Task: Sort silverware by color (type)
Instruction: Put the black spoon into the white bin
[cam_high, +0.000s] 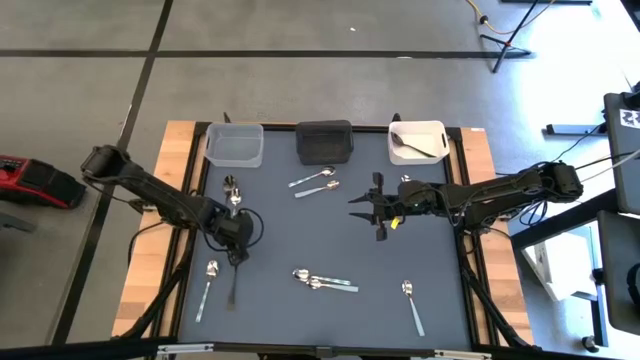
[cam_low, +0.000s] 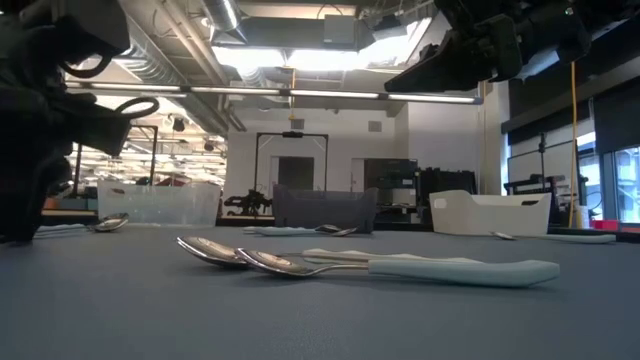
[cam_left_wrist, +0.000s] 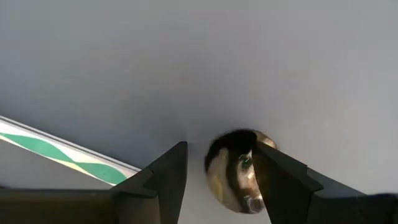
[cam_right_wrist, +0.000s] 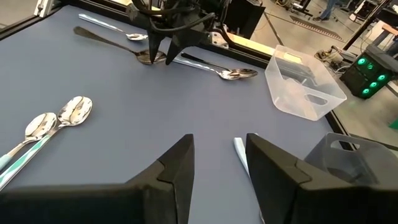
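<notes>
My left gripper (cam_high: 237, 256) points down at the table's left part, open. Its fingertips (cam_left_wrist: 217, 155) stand on either side of the bowl (cam_left_wrist: 231, 173) of a dark-handled spoon (cam_high: 233, 288) that lies flat on the grey mat; the right wrist view shows the same gripper (cam_right_wrist: 163, 55) over that bowl (cam_right_wrist: 144, 58). Whether a finger touches the bowl I cannot tell. My right gripper (cam_high: 376, 212) hovers open over the table's middle with nothing between its fingers (cam_right_wrist: 217, 155). Other spoons lie flat on the mat: a pair (cam_high: 322, 281), a pair (cam_high: 314, 185), and single ones (cam_high: 206, 288), (cam_high: 412, 305).
Along the far edge stand a clear bin (cam_high: 235, 146), a black bin (cam_high: 325, 142) and a white bin (cam_high: 436, 132) with a spoon in it. Two more spoons (cam_high: 232, 192) lie just beyond my left gripper. A green-and-white spoon handle (cam_left_wrist: 62, 152) lies beside it.
</notes>
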